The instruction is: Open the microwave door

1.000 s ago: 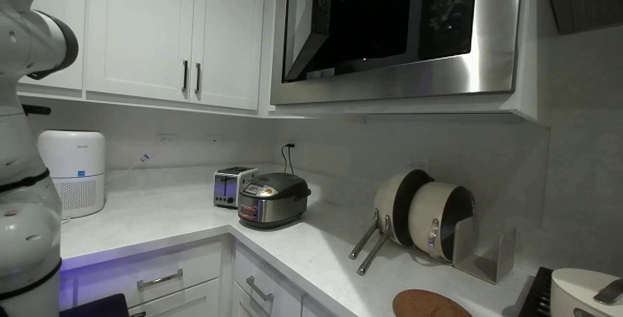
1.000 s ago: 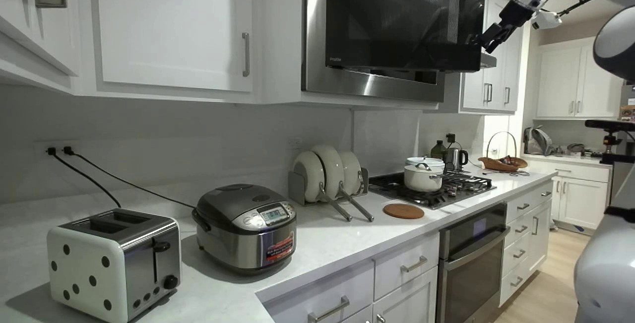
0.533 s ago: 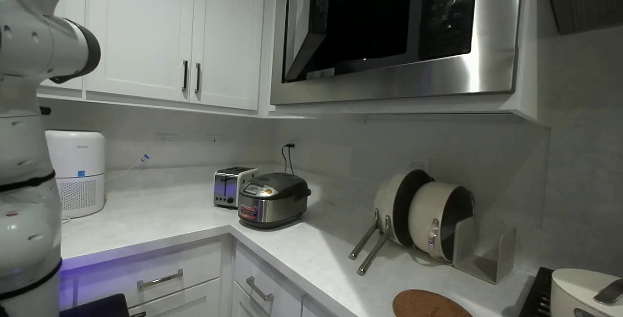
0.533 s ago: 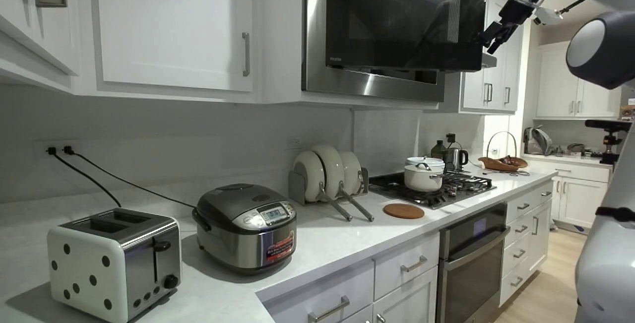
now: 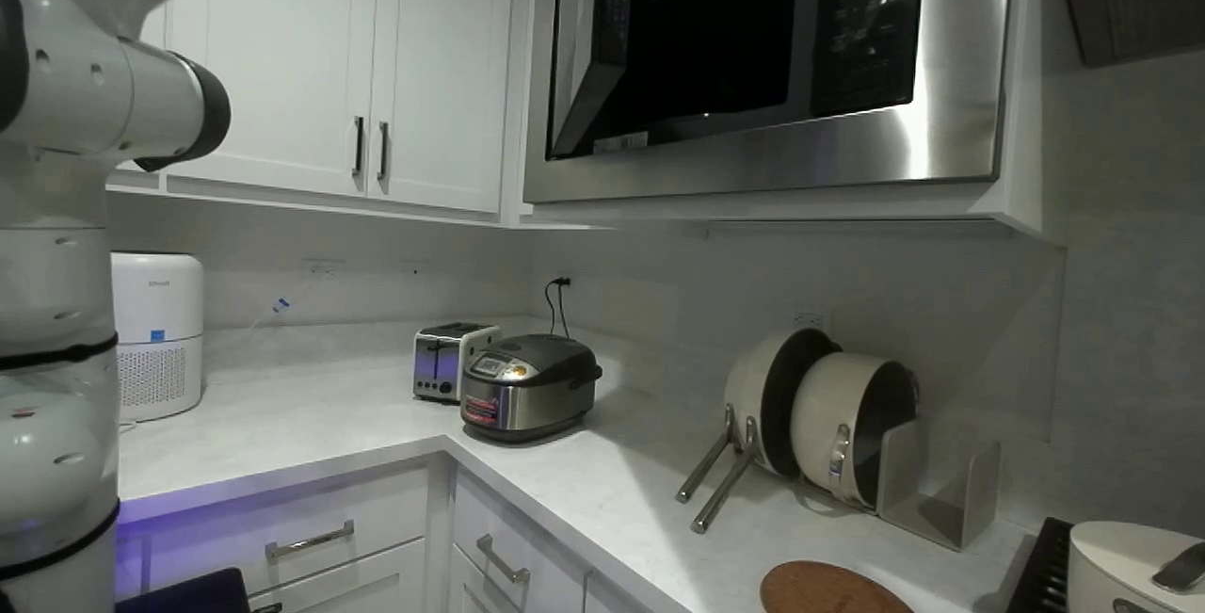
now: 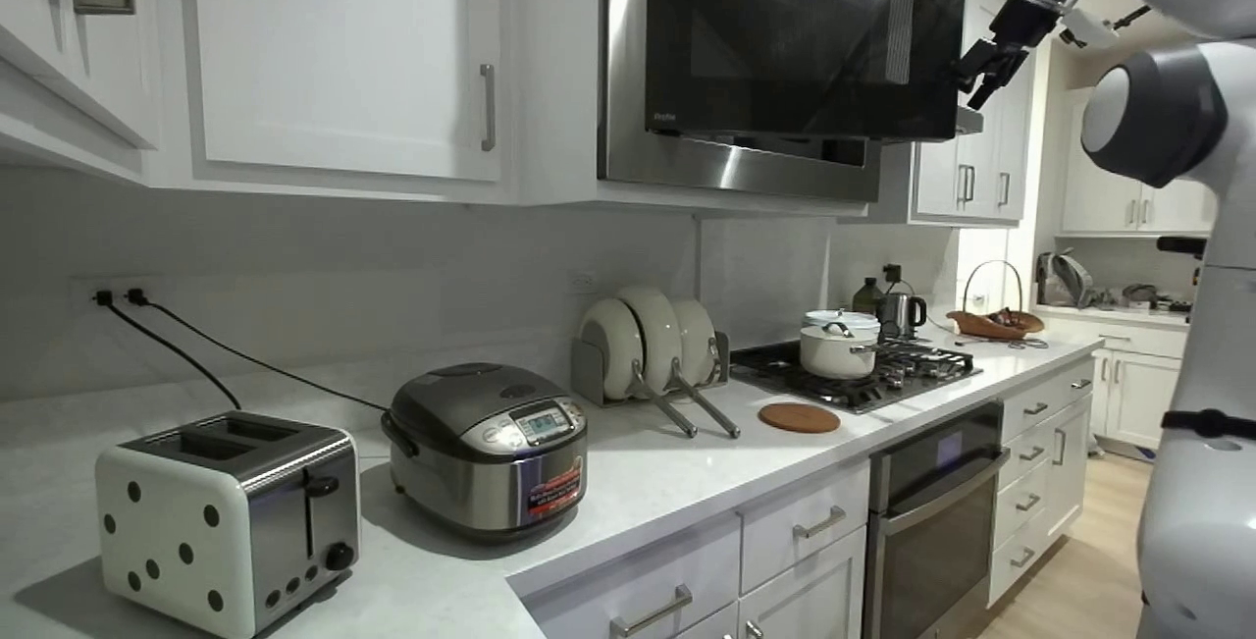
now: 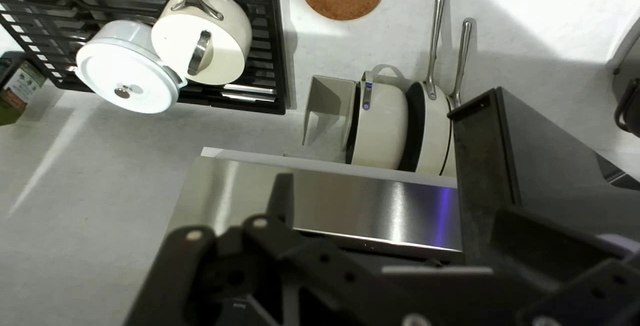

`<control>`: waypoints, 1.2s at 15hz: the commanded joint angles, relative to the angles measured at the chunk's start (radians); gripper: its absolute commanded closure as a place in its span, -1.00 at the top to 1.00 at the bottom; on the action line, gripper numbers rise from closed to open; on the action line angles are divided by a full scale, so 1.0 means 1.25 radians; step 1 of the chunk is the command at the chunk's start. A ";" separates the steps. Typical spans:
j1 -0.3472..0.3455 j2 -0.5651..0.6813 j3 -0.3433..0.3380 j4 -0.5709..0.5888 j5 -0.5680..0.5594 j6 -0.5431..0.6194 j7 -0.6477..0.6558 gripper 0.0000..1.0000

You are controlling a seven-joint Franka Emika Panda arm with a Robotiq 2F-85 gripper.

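The microwave door (image 6: pixel 805 40), a glossy black panel, stands swung partway out from its steel-framed microwave (image 5: pixel 753 156). An exterior view shows the door (image 5: pixel 602 53) nearly edge-on, with the dark cavity behind it. My gripper (image 6: pixel 976 79) is at the door's free edge, its jaws spread wide. In the wrist view the gripper (image 7: pixel 400 211) has one finger (image 7: pixel 283 198) on the cavity side, well apart from the door (image 7: pixel 480 160). The opposite finger (image 7: pixel 540 241) overlaps the door's edge; whether it touches I cannot tell. Nothing is clamped between them.
White cabinets (image 5: pixel 273 57) adjoin the microwave. Below on the counter are racked pans (image 6: pixel 653 340), a cork mat (image 6: pixel 798 417), a rice cooker (image 6: pixel 491 452) and a toaster (image 6: pixel 226 521). Pots (image 7: pixel 205 35) stand on the gas hob (image 7: pixel 260 65).
The door has swung slightly farther out, its free edge shifting a little, and my gripper has moved along with it. The arm's elbow has moved noticeably inward in both exterior views.
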 commanded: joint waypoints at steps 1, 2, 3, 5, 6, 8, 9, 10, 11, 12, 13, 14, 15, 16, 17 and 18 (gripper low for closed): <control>-0.016 0.045 -0.039 0.055 0.047 -0.058 0.005 1.00; -0.020 0.046 -0.050 0.057 0.052 -0.064 0.006 1.00; -0.022 0.046 -0.059 0.058 0.055 -0.068 0.011 1.00; -0.022 0.035 -0.071 0.055 0.044 -0.089 0.008 1.00; -0.022 0.023 -0.075 0.053 0.030 -0.098 0.003 1.00; -0.025 0.009 -0.083 0.058 0.012 -0.127 0.002 1.00; -0.026 0.004 -0.089 0.063 0.009 -0.137 0.004 1.00; -0.028 -0.003 -0.094 0.067 0.006 -0.140 0.002 1.00; -0.031 -0.008 -0.098 0.068 0.008 -0.143 -0.003 1.00; -0.031 -0.016 -0.100 0.066 0.010 -0.132 -0.006 1.00; -0.033 -0.020 -0.103 0.061 0.010 -0.105 -0.015 1.00; -0.034 -0.022 -0.108 0.056 0.012 -0.104 -0.018 1.00; -0.036 -0.023 -0.116 0.048 0.014 -0.095 -0.019 1.00; -0.039 -0.022 -0.124 0.041 0.018 -0.074 -0.019 1.00; -0.040 -0.024 -0.131 0.028 0.027 -0.049 -0.024 1.00; -0.038 -0.029 -0.136 0.014 0.036 -0.018 -0.029 1.00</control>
